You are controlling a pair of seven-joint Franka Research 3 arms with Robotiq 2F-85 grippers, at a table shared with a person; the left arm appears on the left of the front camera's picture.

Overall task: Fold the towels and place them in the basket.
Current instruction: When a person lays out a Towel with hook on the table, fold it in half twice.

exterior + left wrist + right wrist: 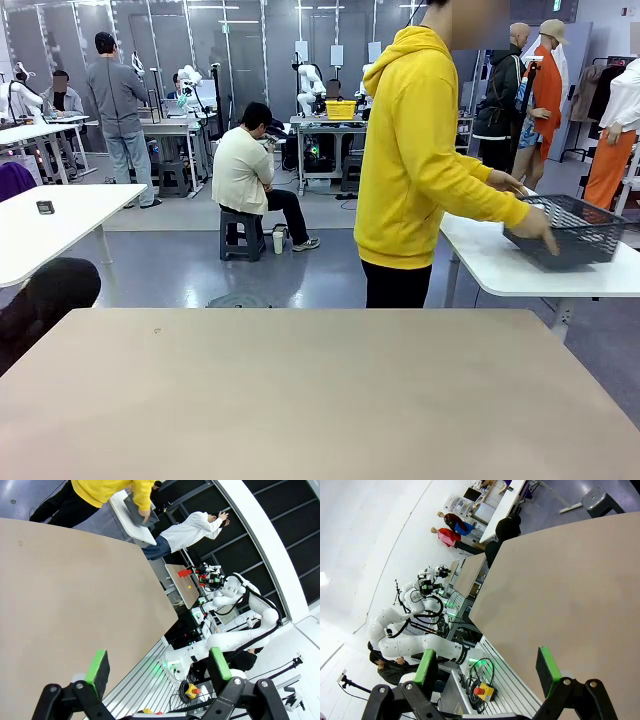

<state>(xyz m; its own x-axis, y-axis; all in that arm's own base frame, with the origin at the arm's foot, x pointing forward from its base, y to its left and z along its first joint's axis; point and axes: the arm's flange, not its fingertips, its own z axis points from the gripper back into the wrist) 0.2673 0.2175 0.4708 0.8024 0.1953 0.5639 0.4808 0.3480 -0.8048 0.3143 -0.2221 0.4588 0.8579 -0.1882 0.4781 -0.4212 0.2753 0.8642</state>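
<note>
Basket (578, 232) is sitting on the white side table (490, 268) off to your right, well apart from your work table (300, 400), and the person (410, 150) is gripping its near wall. Your left gripper (159, 665) and right gripper (487, 666) are hovering spread wide, grasping nothing. Judging by this, you are best waiting high and clear while the basket and towels are being brought.
</note>
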